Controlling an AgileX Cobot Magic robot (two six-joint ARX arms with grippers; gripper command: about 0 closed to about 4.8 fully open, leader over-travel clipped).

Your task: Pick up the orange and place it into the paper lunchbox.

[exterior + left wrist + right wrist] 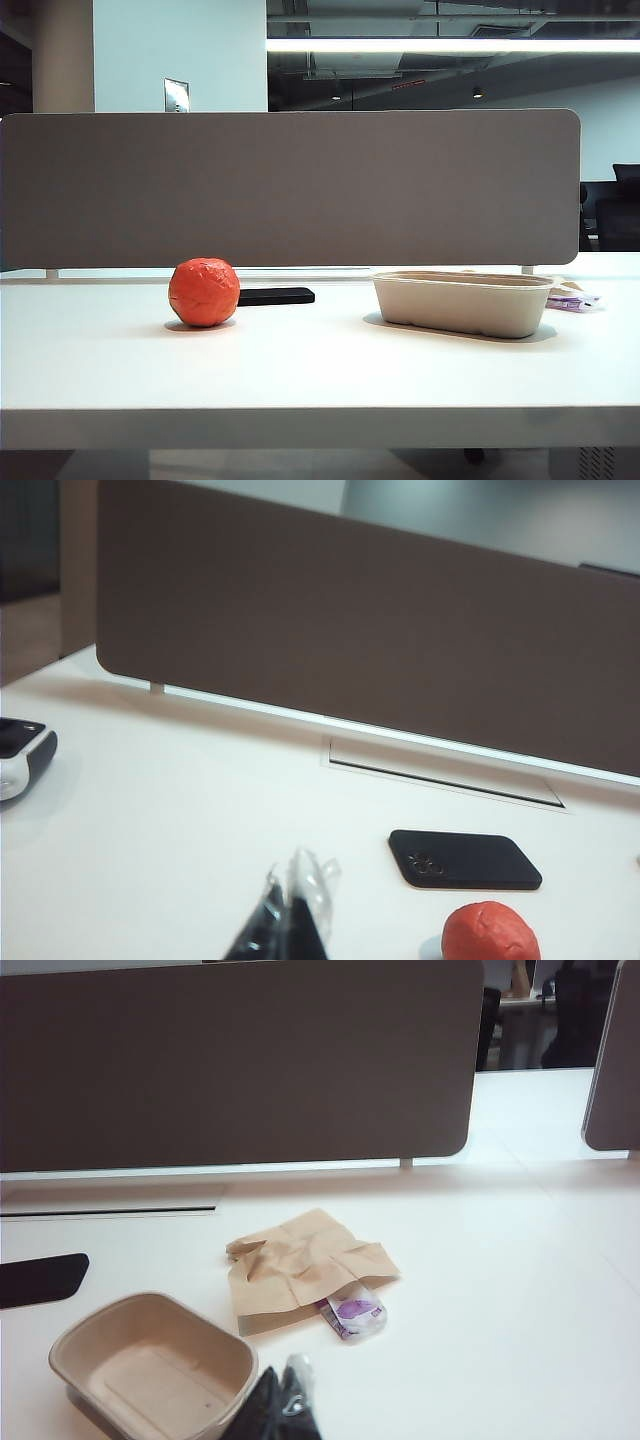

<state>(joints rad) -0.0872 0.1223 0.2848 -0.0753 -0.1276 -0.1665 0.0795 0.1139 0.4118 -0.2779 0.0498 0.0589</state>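
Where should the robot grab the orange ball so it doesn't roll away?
Probably around the orange's widest middle, coming straight down from above. It is round and crinkled, resting free on the white table, so fingers on opposite sides should hold it. The black phone lies just behind it, so a sideways approach looks riskier. The shut left gripper is nearest.

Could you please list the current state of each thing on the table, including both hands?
orange: resting on table, untouched
paper lunchbox: upright, empty
black phone: lying flat, camera side up
brown paper bag: crumpled, flat
left hand: shut, empty
right hand: shut, empty
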